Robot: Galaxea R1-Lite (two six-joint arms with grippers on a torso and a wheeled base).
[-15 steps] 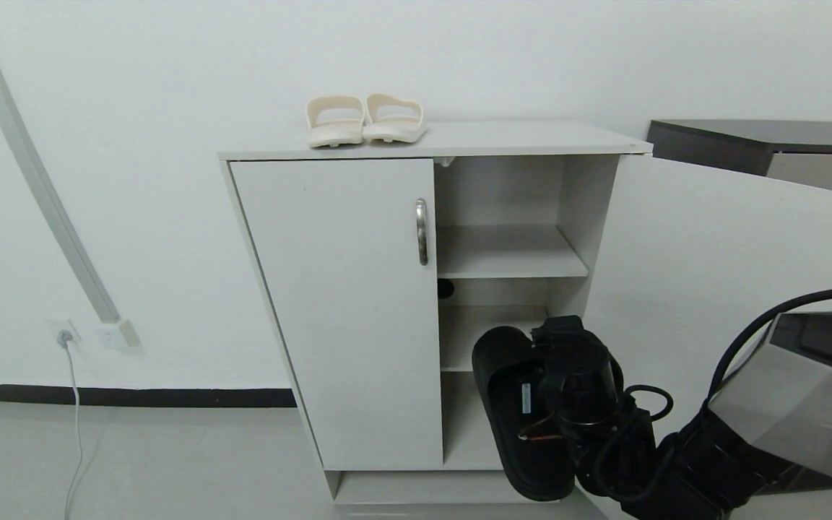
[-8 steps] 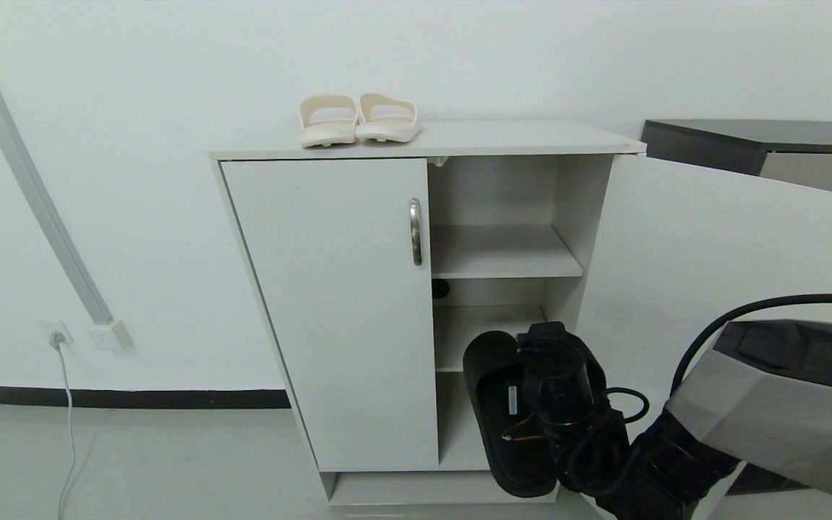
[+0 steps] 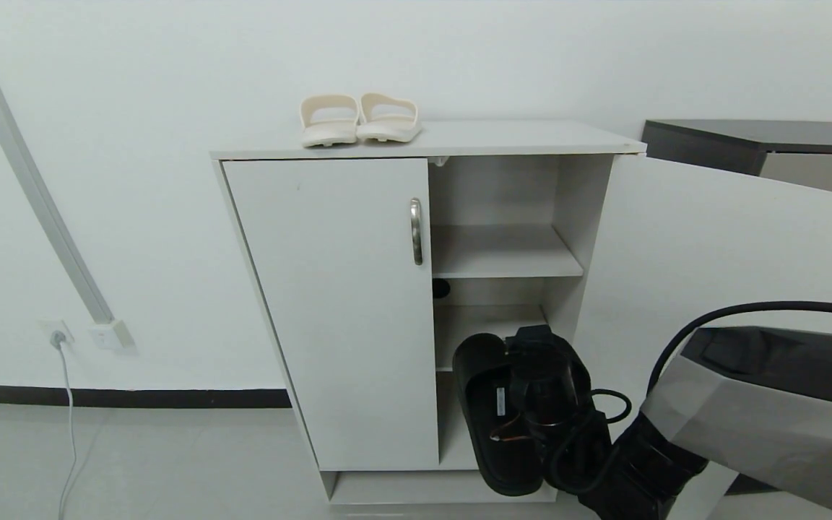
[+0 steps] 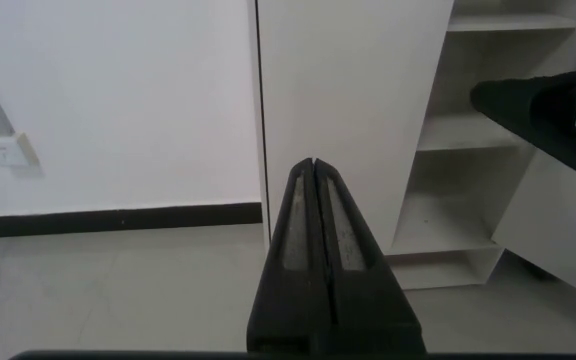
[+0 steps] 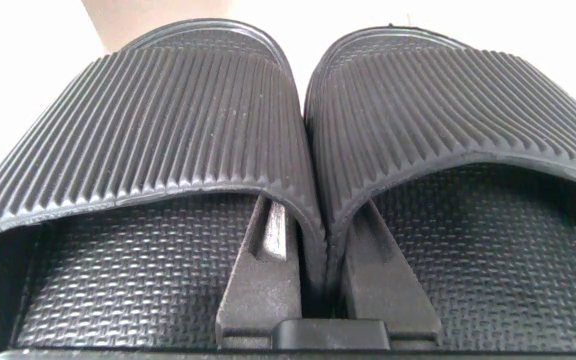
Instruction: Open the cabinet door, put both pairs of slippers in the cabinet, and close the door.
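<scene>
the pair of black slippers (image 5: 198, 120) is pinched by the right gripper (image 5: 320, 270): its two fingers (image 5: 268, 250) are slid under the straps and pressed onto the two adjoining inner strap walls, so both slippers are carried side by side. the pair is held just ahead of the gripper, in front of the lower compartments of the cabinet (image 3: 517, 137), whose right door (image 3: 712, 245) is swung open beside the arm. the slippers are judged light, rubbery and pliant. slipping should be resisted by the ribbed straps and pebbled footbeds, though the soles may sag or twist away from the pinch. the joined straps are judged the best hold. matte black one-piece moulded slides are seen. a cream pair (image 3: 360, 120) is seen on the cabinet top, well above the gripper. the left gripper (image 4: 314, 175) is pressed together on nothing, well apart from the cabinet
</scene>
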